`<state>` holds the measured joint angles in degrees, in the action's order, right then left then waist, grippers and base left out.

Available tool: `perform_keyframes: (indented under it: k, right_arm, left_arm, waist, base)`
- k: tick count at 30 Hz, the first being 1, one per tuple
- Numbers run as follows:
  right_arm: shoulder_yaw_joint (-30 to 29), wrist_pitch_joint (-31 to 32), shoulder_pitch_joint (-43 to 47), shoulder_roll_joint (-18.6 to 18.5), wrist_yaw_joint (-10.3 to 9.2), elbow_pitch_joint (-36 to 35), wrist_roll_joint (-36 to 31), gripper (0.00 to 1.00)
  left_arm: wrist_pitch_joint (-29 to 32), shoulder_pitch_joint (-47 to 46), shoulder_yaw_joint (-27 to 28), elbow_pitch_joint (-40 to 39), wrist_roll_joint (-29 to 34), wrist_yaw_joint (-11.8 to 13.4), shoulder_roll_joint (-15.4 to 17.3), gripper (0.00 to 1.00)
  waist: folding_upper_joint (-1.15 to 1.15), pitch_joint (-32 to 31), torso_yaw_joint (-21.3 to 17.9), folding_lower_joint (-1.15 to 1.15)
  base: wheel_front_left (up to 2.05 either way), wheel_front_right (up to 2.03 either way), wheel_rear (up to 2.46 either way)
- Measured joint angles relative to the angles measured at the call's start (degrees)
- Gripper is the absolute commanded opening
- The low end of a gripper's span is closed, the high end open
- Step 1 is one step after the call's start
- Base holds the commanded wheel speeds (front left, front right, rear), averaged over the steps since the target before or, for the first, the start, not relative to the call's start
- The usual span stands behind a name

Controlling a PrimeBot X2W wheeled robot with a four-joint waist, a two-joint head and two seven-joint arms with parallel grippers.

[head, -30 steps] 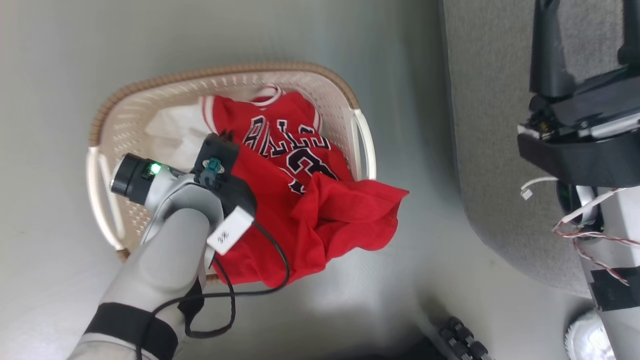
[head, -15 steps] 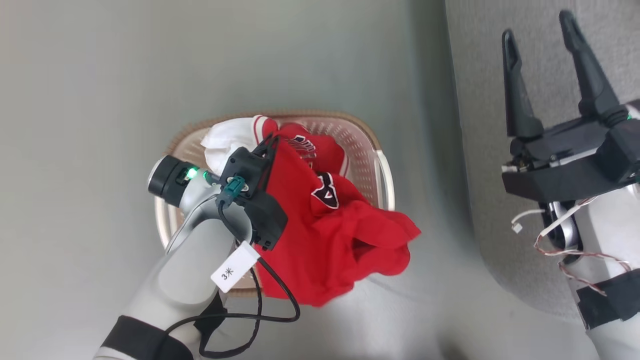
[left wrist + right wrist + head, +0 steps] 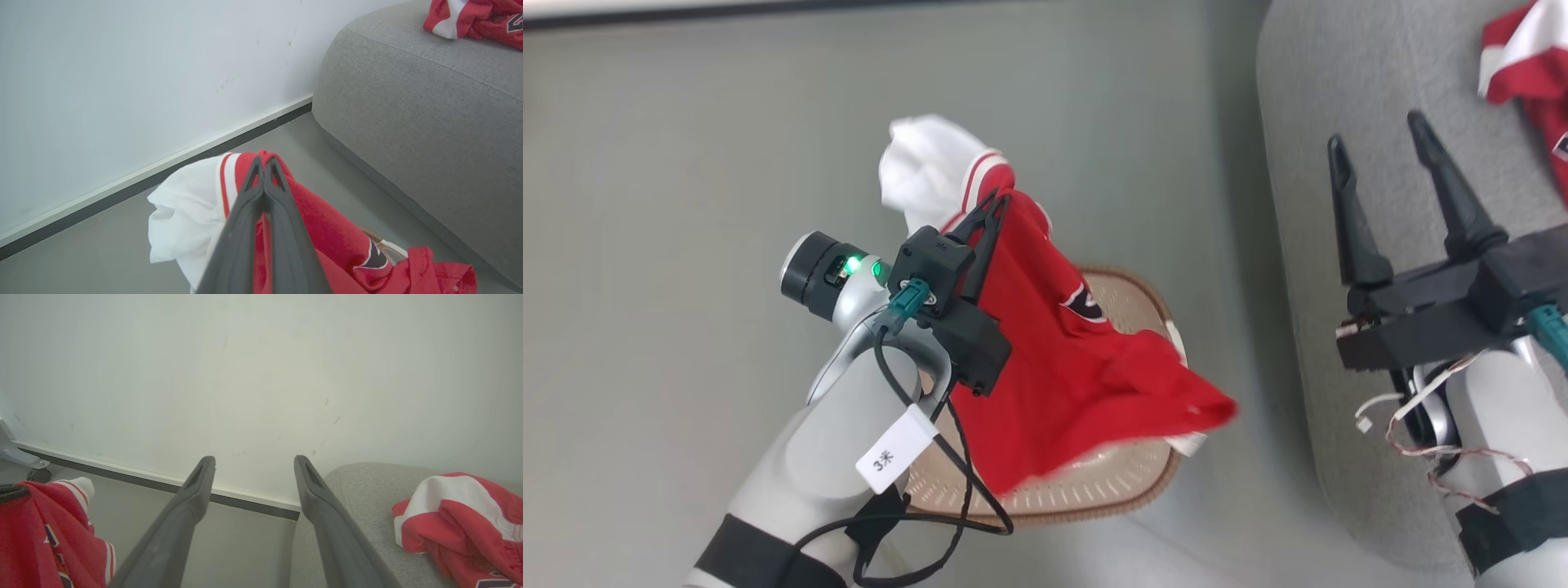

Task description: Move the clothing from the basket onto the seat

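Now the jersey point(image 3: 1054, 359) hangs from left gripper point(image 3: 995, 202)
Jaws closed on its red edge, seemingly over the basket point(image 3: 1094, 490); right gripper point(image 3: 1376, 131) spread apart.

Left gripper point(image 3: 992, 206): fingers were pinched together on jersey point(image 3: 1045, 343). Right gripper point(image 3: 1376, 135): fingers stood apart, empty.

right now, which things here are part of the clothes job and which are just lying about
Part of the job:
- jersey, hanging from the shut left gripper
- basket, under the jersey
- seat
- red garment, already on the seat
- right gripper, open over the seat

Just there:
- floor
- wall
- skirting board
- caster wheel
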<state>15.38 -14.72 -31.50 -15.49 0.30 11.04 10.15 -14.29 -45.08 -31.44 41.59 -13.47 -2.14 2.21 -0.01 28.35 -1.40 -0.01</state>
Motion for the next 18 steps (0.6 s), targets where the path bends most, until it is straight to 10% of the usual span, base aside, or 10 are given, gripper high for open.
perform_keyframes:
  k: [18]
  right_arm:
    - [4.0,0.01,3.61,2.31,3.24,6.54,0.09,1.0]
  left_arm:
    - [0.08,0.79,2.76,-4.68,-3.15,-0.37,0.0,0.0]
  waist:
    - [0.01,-14.76,2.17,0.0]
  base:
    - [0.0,0.0,0.0]
